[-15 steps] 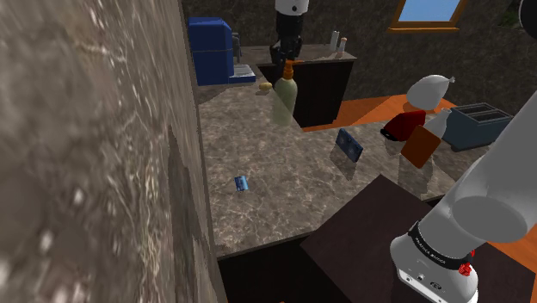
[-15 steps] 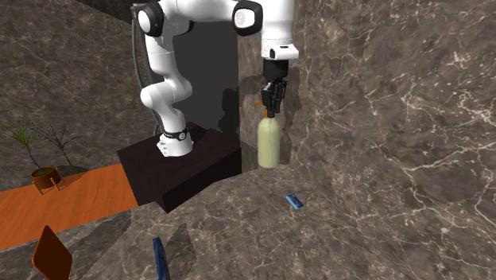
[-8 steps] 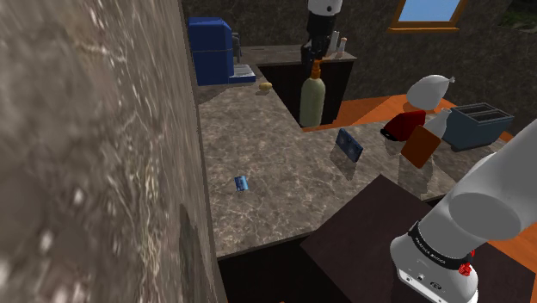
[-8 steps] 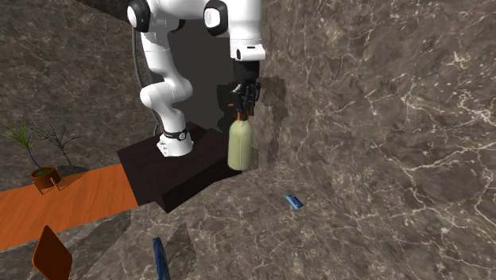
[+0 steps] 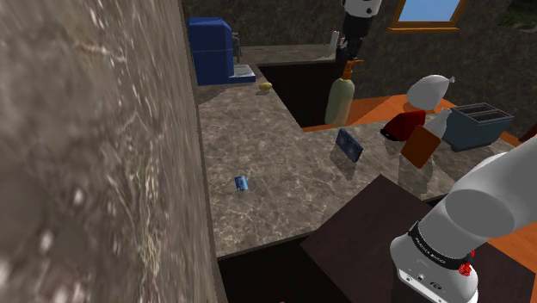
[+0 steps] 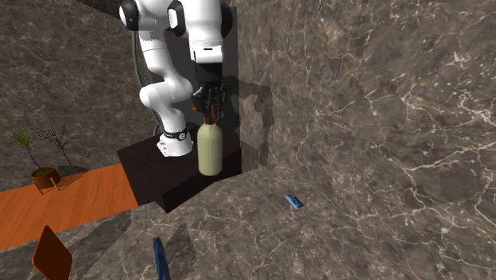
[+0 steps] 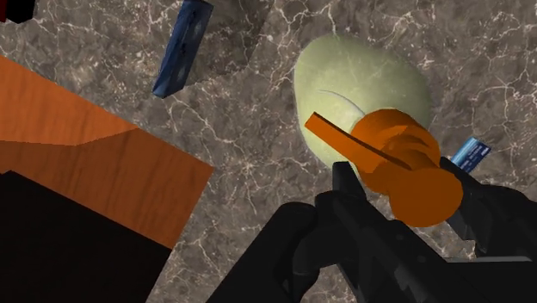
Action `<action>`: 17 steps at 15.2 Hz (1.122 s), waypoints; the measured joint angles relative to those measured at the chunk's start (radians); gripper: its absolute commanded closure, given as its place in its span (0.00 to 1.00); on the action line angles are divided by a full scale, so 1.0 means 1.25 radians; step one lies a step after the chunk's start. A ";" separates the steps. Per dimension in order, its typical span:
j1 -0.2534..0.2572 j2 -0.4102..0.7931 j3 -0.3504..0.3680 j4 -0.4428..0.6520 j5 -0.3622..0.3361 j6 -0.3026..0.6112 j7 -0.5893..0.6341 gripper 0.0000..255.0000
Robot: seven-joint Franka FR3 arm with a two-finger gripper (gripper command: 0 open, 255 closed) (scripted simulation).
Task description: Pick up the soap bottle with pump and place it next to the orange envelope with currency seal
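HOLD: we are pinching the soap bottle (image 5: 338,99) by its orange pump between the gripper (image 5: 350,58) fingers, so its pale body is hanging upright, clear of the marbled counter (image 5: 275,172) | POSITION: bottle is dangling directly beneath the fingers, not yet beside the orange envelope (image 5: 421,146) | JUDGEMENT: we are mid-transfer.

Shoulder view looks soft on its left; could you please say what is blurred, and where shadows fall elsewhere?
Shoulder view: the brown marbled wall near the camera is smeared, the marbled counter is crisp. Second exterior view: a soft shadow lies on the wall, right of the pale green soap bottle with orange pump. Wrist view: no glare.
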 measured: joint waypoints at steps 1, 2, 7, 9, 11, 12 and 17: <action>-0.007 -0.009 -0.010 -0.005 -0.002 -0.003 -0.016 1.00; -0.014 -0.019 -0.021 -0.016 -0.005 0.000 -0.033 1.00; -0.053 -0.063 -0.085 -0.057 -0.024 0.002 -0.127 1.00; -0.067 -0.070 -0.109 -0.062 -0.031 0.002 -0.162 1.00; -0.083 -0.084 -0.135 -0.070 -0.040 -0.001 -0.200 1.00; -0.090 -0.093 -0.147 -0.077 -0.044 -0.001 -0.217 1.00; -0.122 -0.091 -0.213 -0.061 -0.060 -0.007 -0.309 1.00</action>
